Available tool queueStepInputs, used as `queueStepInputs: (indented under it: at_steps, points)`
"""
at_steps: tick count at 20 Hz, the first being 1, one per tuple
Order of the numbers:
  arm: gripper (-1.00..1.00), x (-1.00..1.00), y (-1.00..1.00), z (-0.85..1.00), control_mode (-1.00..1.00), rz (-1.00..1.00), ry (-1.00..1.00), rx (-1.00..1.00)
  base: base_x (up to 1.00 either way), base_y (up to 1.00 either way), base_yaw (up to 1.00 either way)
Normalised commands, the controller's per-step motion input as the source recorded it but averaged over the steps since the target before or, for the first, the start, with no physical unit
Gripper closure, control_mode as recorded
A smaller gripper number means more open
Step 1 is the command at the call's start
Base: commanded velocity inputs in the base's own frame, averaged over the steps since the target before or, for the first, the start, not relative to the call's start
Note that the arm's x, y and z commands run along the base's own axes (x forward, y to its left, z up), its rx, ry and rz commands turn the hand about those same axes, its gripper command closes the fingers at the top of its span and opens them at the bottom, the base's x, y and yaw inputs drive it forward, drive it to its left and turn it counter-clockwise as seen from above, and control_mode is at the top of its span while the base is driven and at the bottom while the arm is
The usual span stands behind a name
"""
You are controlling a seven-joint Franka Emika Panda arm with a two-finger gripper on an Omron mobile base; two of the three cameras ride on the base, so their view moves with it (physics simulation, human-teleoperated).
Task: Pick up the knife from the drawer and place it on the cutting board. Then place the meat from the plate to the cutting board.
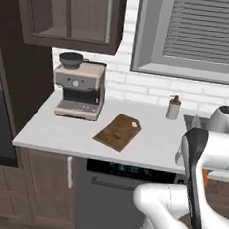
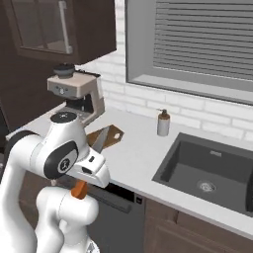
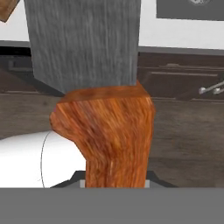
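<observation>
Right now your gripper (image 3: 114,181) is clamped on the knife (image 3: 103,87) by its reddish-brown wooden handle, grey blade pointing up in front of the counter (image 1: 153,145), while the cutting board (image 1: 118,131) lies bare beside the coffee machine (image 1: 79,89).

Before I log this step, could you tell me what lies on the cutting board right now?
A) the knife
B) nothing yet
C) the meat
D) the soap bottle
B: the cutting board lies bare on the counter, while the knife is up in the gripper, which is shut on its brown wooden handle, blade pointing away from the hand.
</observation>
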Motion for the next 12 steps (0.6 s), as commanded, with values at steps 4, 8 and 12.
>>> queueStepInputs:
  at_steps: [4, 8, 12]
  points:
    - [1.00, 0.00, 0.00, 0.00, 1.00, 0.00, 0.00, 0.00, 0.47, 1.00, -0.05]
    - [1.00, 0.00, 0.00, 0.00, 1.00, 0.00, 0.00, 0.00, 0.60, 1.00, -0.19]
    - [1.00, 0.00, 0.00, 0.00, 1.00, 0.00, 0.00, 0.00, 0.48, 0.95, -0.28]
